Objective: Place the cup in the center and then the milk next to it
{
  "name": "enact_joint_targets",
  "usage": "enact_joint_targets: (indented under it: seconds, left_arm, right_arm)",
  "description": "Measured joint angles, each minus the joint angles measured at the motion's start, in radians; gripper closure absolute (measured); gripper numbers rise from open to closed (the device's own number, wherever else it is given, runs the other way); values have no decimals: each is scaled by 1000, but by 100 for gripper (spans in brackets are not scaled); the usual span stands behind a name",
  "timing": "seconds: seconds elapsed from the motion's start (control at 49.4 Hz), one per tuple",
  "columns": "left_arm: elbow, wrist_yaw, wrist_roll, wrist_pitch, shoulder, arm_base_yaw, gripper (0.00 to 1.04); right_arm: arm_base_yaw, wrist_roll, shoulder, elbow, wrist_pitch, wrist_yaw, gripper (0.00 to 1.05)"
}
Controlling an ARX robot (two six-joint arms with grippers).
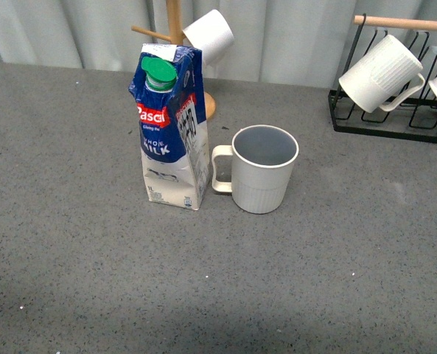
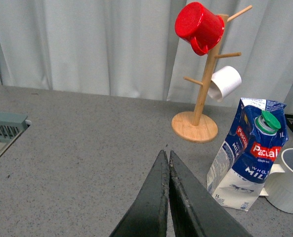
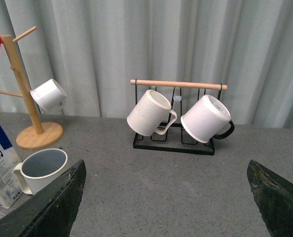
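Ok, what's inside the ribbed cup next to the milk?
The cup looks empty: only its grey-blue inner wall shows. Its near rim hides part of the bottom.

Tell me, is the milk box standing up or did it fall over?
Standing up. The milk carton rests on its base on the table, green cap on top, beside the cup.

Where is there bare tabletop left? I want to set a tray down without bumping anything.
Free: the wide grey stretch in front of the milk and cup, and the whole side left of the milk. Also the patch right of the cup, in front of the black rack. Crowded: behind the milk, by the wooden mug tree.
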Motion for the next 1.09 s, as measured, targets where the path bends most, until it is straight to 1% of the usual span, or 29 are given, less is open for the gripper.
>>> enact_joint_targets:
  seconds: [0.122,0.587,1.094]
  left_arm:
    - [0,0,0,-99,-114,0,101]
    - [-1,1,0,-370,-400,0,101]
    - [-1,1,0,-522,-552,0,101]
  right_arm:
    - [0,0,0,0,0,0,9]
    - [0,0,0,0,0,0,9]
    - [0,0,0,0,0,0,9]
